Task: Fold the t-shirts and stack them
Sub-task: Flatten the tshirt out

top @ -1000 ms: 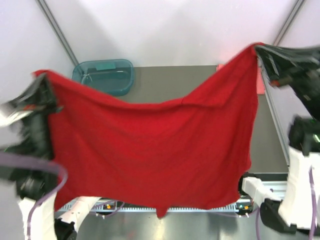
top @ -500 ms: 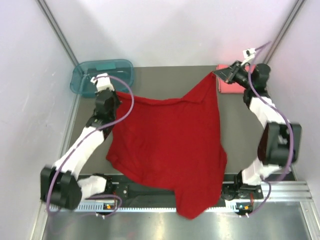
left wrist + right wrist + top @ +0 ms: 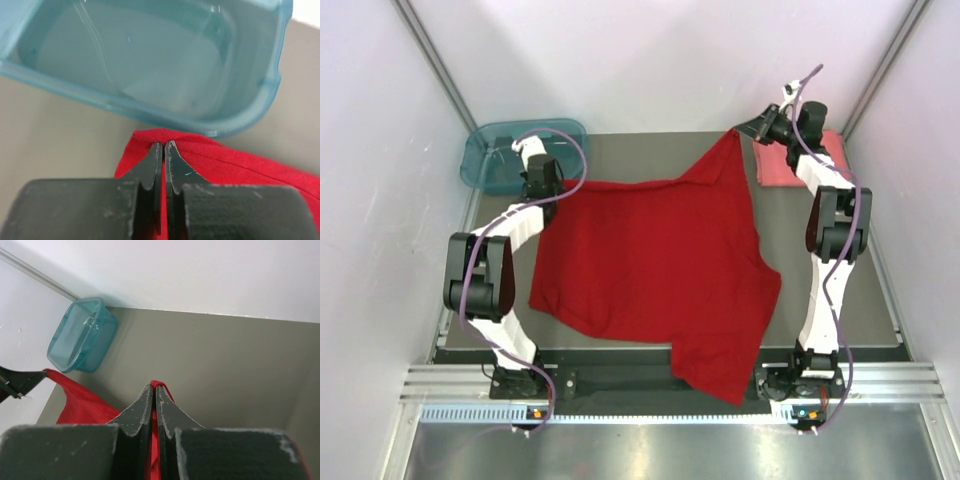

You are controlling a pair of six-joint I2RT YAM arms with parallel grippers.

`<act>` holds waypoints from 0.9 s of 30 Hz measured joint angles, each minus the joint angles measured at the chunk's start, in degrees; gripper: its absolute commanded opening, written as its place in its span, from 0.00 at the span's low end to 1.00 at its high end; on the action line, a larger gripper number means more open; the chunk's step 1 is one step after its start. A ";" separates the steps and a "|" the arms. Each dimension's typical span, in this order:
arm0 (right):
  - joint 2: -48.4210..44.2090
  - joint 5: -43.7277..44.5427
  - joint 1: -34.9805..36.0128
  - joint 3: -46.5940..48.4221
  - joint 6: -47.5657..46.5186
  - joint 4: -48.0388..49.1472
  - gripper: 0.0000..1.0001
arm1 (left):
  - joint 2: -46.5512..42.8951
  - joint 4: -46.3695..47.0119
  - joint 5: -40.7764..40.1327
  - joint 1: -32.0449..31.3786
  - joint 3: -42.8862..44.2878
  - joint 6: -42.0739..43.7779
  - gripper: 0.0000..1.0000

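Red t-shirt (image 3: 660, 270) lies spread, unfolded, on the table (image 3: 640, 150). We pinch its far corners with the left gripper (image 3: 164, 145) and right gripper (image 3: 154, 386). The coral t-shirt (image 3: 772, 166) sits folded at far right, so we judge folding and stacking are left.

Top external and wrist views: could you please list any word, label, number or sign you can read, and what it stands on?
None readable: no print shows on the deep red cloth t-shirt, the folded coral-pink cloth t-shirt or the teal translucent plastic tub.
Marks on the front metal rail are too small to read.
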 measured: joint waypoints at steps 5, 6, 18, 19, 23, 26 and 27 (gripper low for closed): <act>2.14 0.20 0.63 5.25 -0.74 -4.33 0.00 | 0.11 -0.61 2.43 2.27 2.91 -1.55 0.00; 1.97 0.20 0.70 5.29 -0.87 -4.37 0.00 | -0.15 -0.98 2.91 2.47 3.23 -1.77 0.00; -24.06 4.33 1.99 -7.17 -4.68 -11.13 0.00 | -22.53 -7.91 6.29 2.54 7.15 1.29 0.00; -28.50 4.59 2.12 -8.52 -4.96 -11.30 0.00 | -25.38 -8.07 6.32 2.58 7.45 1.51 0.00; -43.71 5.99 2.43 -12.04 -6.05 -11.72 0.00 | -36.13 -8.68 6.29 2.69 9.01 2.23 0.00; -54.71 7.21 2.51 -12.63 -7.23 -12.59 0.00 | -43.04 -9.38 6.32 2.84 10.60 2.54 0.00; -57.59 7.54 2.51 -12.90 -7.63 -12.96 0.00 | -45.48 -9.66 6.38 2.86 11.13 2.56 0.00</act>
